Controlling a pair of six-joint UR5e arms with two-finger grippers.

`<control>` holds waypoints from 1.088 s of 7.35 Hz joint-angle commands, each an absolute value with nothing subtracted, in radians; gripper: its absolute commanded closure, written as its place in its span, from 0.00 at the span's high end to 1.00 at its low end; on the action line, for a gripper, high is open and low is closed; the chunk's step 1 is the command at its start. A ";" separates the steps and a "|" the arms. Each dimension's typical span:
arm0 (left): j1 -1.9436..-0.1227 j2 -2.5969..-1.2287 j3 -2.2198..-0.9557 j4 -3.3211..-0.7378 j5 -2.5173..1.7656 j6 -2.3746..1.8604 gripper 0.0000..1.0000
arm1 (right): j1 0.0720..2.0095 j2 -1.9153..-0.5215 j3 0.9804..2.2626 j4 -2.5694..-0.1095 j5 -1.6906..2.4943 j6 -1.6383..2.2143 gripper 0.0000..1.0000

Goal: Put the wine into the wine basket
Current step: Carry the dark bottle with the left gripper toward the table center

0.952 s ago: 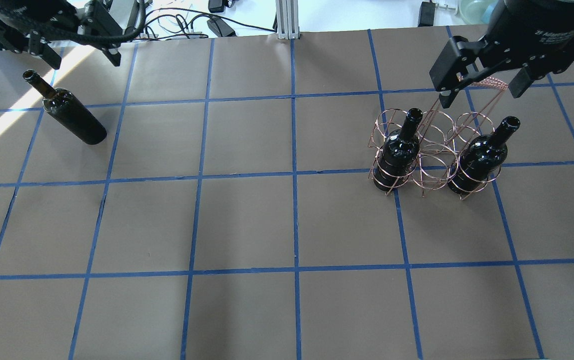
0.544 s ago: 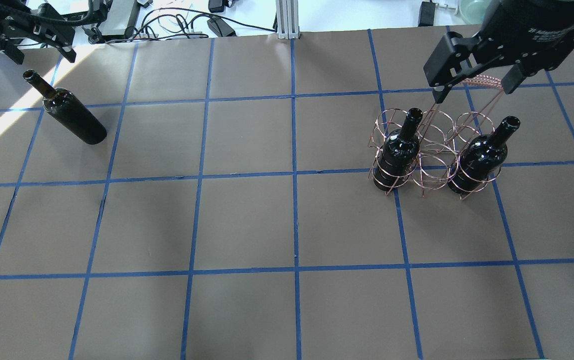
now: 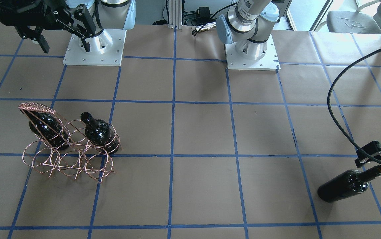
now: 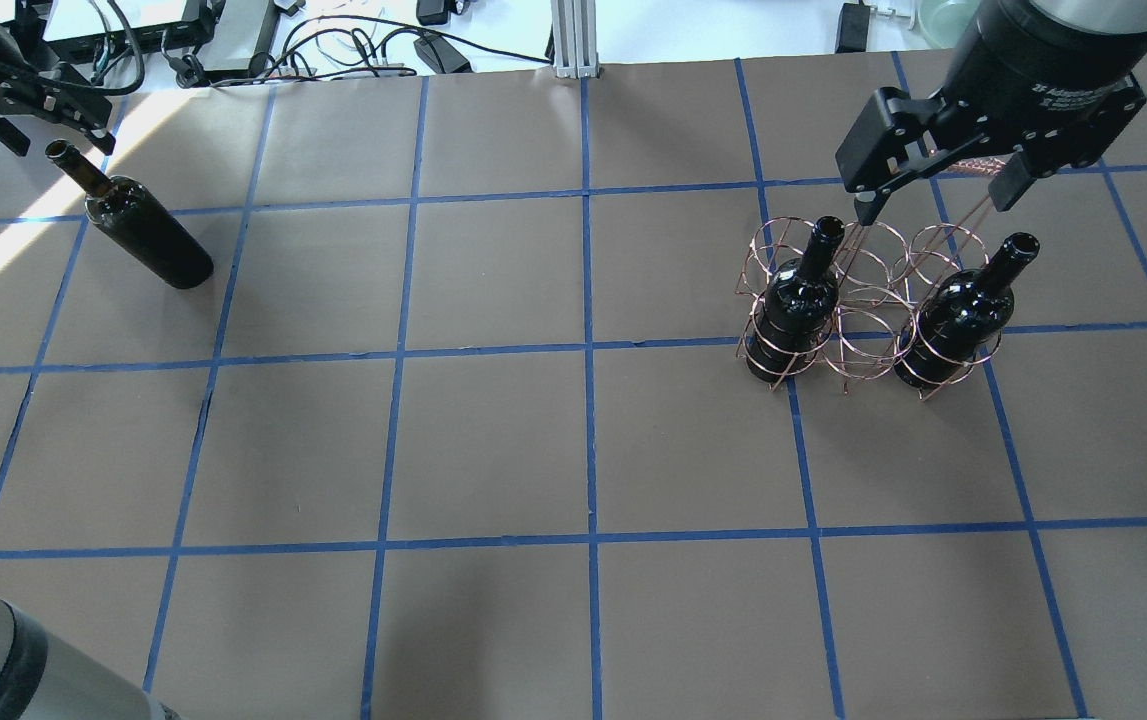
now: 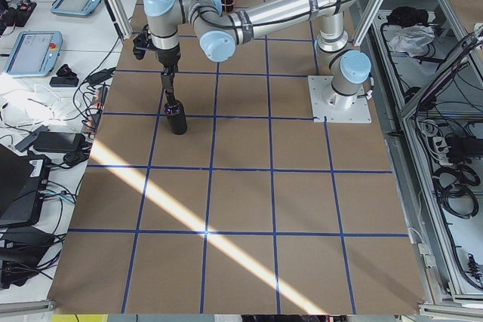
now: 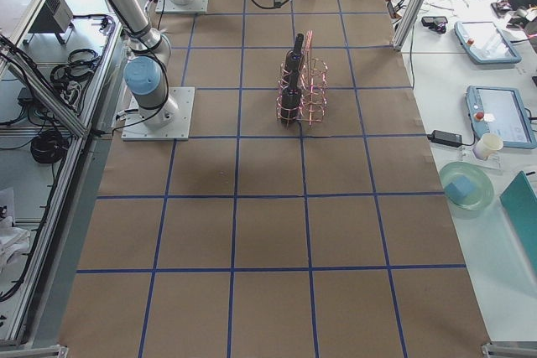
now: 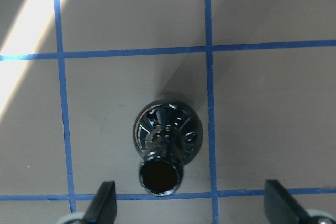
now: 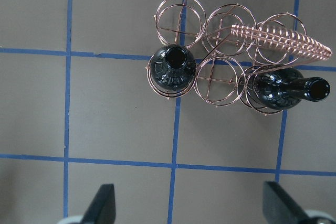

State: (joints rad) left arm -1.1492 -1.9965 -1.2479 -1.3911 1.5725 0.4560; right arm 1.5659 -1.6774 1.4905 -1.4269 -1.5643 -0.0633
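One wine bottle [image 4: 148, 235], near-black glass, stands upright and alone at the table's far left; it also shows in the front view [image 3: 344, 186] and the left side view [image 5: 176, 116]. My left gripper [image 4: 38, 120] is open and hovers just above and beyond its mouth. In the left wrist view the bottle [image 7: 167, 132] sits between and ahead of the spread fingers. The copper wire wine basket [image 4: 868, 300] stands at the right with two bottles [image 4: 793, 310] [image 4: 953, 320] in its outer loops. My right gripper [image 4: 933, 185] is open above the basket's coiled top bar [image 8: 278, 38], holding nothing.
The two arm bases [image 3: 94, 49] [image 3: 251, 53] stand at the table's robot side. A black cable [image 3: 336, 109] loops over the table near the left gripper. Loose cables [image 4: 353, 45] and side tables with tablets [image 5: 34, 47] lie past the table's edges.
My left gripper has moved left, from right of the free bottle to over its mouth. My right gripper has shifted slightly left over the basket's top bar. Bottles and basket have not moved.
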 commanded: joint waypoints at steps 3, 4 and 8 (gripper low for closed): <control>-1.129 -2.048 -1.238 -1.397 1.551 0.479 0.97 | 1.566 -1.672 1.505 -1.465 -1.565 -0.040 1.00; -1.129 -2.057 -1.238 -1.396 1.542 0.479 0.83 | 1.566 -1.674 1.515 -1.468 -1.565 -0.040 1.00; -1.129 -2.052 -1.236 -1.387 1.548 0.479 0.09 | 1.566 -1.684 1.519 -1.468 -1.563 -0.040 1.00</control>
State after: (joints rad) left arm -1.1290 -2.0548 -1.2362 -1.3878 1.5469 0.4802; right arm 1.5662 -1.6772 1.5180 -1.4674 -1.5641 -0.0399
